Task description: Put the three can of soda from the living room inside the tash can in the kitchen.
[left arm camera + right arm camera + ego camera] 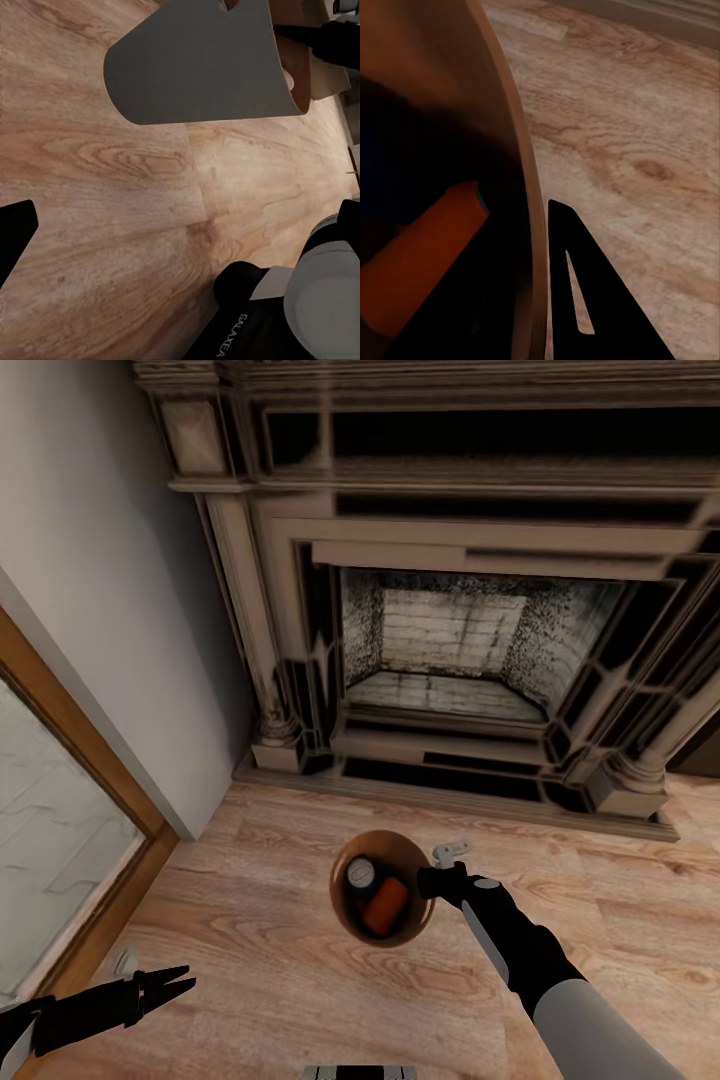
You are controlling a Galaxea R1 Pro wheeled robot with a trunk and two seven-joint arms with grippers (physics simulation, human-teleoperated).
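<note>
The tash can (337, 887) is a round bin with a glossy orange-brown inside, and it hangs over the wood floor in front of the fireplace. Inside lie an orange can of soda (385, 906) and a dark one with a silvery top (360, 874). My right gripper (428, 880) is shut on the bin's rim. In the right wrist view one black finger (611, 334) lies outside the bin wall (523, 187), with the orange can (420, 262) inside. The left wrist view shows the bin's pale grey outside (202, 67), tilted. My left gripper (185, 987) is low at the left, open and holding nothing.
The ornate fireplace (450, 640) stands close ahead, its stone base (450, 795) along the floor. A grey wall (100, 560) and a wood-framed opening (90, 760) close off the left side. Wood floor (270, 920) spreads around the bin.
</note>
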